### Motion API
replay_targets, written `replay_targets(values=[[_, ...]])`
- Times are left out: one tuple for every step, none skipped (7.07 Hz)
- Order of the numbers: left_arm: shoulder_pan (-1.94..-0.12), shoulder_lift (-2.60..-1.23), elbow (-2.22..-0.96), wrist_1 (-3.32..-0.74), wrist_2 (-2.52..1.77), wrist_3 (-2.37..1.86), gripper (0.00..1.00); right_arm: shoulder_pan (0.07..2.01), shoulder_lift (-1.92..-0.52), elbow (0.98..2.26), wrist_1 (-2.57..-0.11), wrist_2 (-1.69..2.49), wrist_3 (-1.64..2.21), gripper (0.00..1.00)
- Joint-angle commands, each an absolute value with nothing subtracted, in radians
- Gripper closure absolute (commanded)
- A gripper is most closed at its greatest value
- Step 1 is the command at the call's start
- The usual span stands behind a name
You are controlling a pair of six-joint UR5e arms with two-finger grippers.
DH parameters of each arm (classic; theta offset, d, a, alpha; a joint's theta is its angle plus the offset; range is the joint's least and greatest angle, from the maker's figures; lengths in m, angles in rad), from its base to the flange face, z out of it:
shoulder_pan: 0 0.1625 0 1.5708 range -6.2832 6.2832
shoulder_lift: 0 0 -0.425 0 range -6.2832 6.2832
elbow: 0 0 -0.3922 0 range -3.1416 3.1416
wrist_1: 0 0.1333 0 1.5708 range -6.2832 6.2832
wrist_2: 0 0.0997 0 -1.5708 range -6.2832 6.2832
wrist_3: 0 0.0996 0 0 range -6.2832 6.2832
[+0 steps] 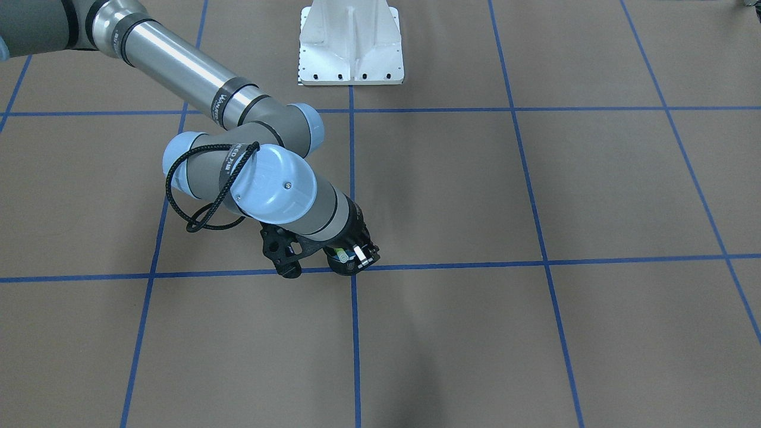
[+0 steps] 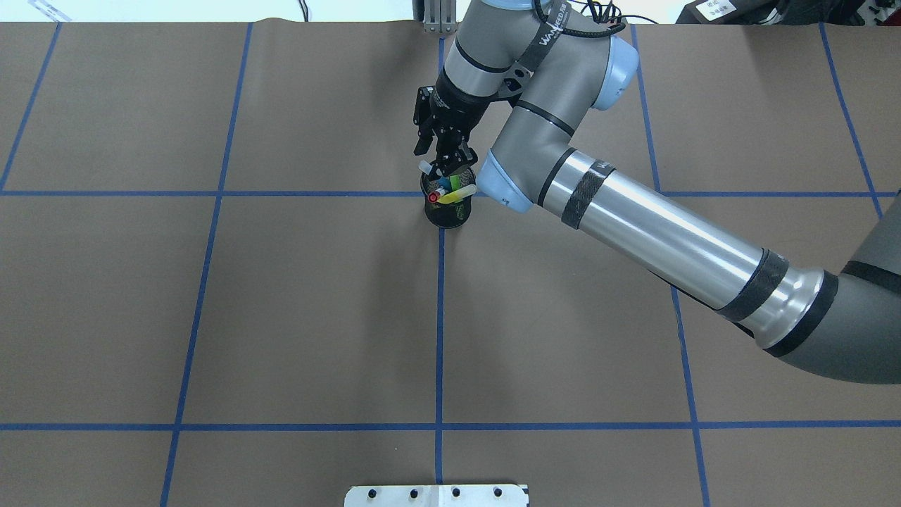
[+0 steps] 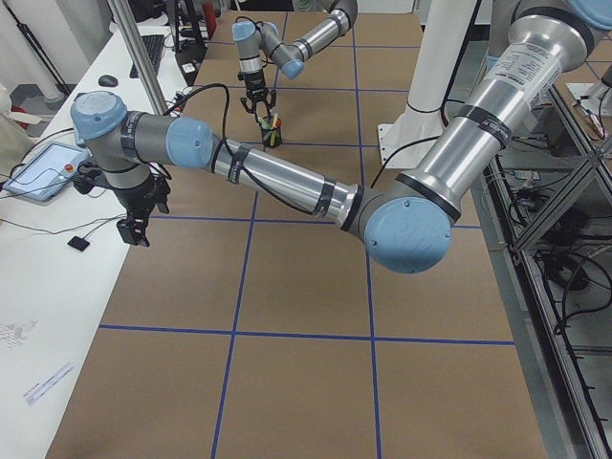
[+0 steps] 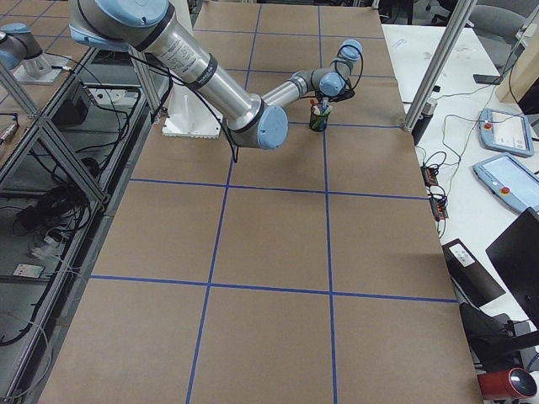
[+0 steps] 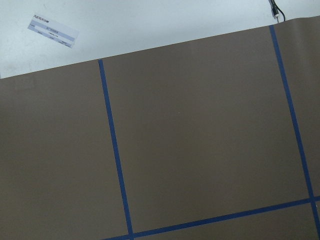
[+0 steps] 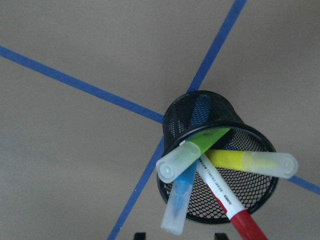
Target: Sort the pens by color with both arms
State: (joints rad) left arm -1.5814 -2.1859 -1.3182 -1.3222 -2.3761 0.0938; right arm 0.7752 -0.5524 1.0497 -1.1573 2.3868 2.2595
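In the front view, the right gripper (image 1: pixel 357 257) hangs just over the black mesh cup (image 1: pixel 340 268), which stands where two blue tape lines (image 1: pixel 446 266) cross.

In the overhead view, the red-capped marker (image 2: pixel 435 198) and the yellow highlighter (image 2: pixel 461 192) lean in this cup.

In the left side view, the left gripper (image 3: pixel 134 229) hangs well apart from the cup. Its claw is apart.

The left wrist view shows only brown paper (image 5: pixel 200 140), tape, and the white tabletop with a label and a cable.

In the right wrist view, the green highlighter (image 6: pixel 200 145) and the blue highlighter (image 6: pixel 180 197) also lean in the cup. The right fingertips (image 6: pixel 140 235) are apart and clamp nothing.
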Motion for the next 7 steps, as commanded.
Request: replay_targets(values=[[-1.562, -2.197, -1.315, -1.322, -2.375, 0.071, 0.01, 0.773, -0.554, 1.051, -1.149, 2.382, 2.26, 0.45], [-1.557, -2.206, -1.322, -1.322, -2.376, 0.04, 0.01, 0.773, -0.554, 1.049, -1.149, 2.382, 2.26, 0.45], [-1.555, -2.206, -1.334, -1.322, -2.376, 0.029, 0.01, 0.773, -0.555, 1.049, -1.149, 2.382, 2.261, 0.47], [-1.543, -2.204, -1.335, -1.321, -2.376, 0.028, 0.01, 0.773, -0.557, 1.049, -1.149, 2.387, 2.261, 0.49], [-1.53, -2.204, -1.33, -1.322, -2.375, -0.006, 0.01, 0.773, -0.558, 1.049, -1.149, 2.387, 2.261, 0.5], [-1.517, -2.203, -1.328, -1.321, -2.375, -0.014, 0.01, 0.773, -0.558, 1.048, -1.149, 2.39, 2.261, 0.5], [-1.516, -2.203, -1.327, -1.321, -2.375, -0.015, 0.01, 0.772, -0.558, 1.048, -1.149, 2.39, 2.26, 0.5]])
